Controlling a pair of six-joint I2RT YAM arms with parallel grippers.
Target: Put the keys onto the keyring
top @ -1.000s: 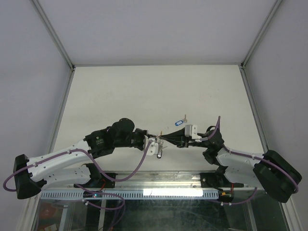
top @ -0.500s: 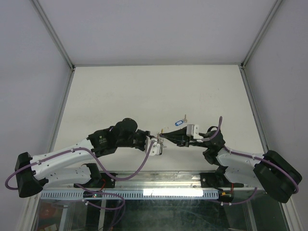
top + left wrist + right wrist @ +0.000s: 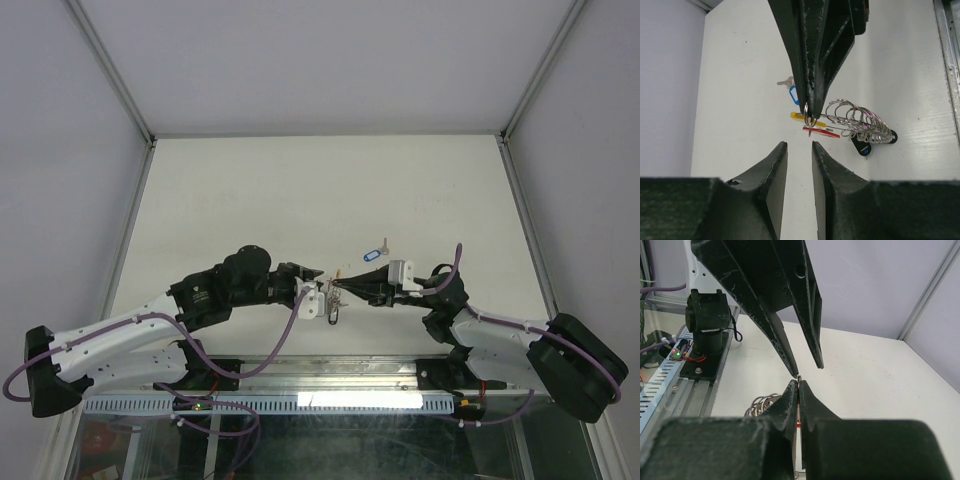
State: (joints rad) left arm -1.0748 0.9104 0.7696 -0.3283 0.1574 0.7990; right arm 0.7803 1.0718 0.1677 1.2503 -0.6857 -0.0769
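Note:
My right gripper (image 3: 810,116) reaches in from above in the left wrist view, shut on the keyring (image 3: 856,119) at its silvery end loop. The silvery coiled part trails to the right of the tips. A red-tagged key (image 3: 823,132) hangs just under those tips, and black-tagged keys (image 3: 860,145) dangle below the coils. My left gripper (image 3: 799,146) faces the right one tip to tip, open, with nothing between its fingers. A blue-tagged key (image 3: 793,93) lies on the white table behind. From above, both grippers (image 3: 326,297) (image 3: 339,287) meet near the table's front middle.
The blue-tagged key (image 3: 375,252) lies alone on the table (image 3: 300,190), just beyond the right gripper. A metal rail with cables (image 3: 330,385) runs along the near edge. Frame posts (image 3: 520,130) stand at the far corners.
My left gripper was shut and has opened a little, drawing slightly back from the right gripper's tips. The right gripper stays shut in place.

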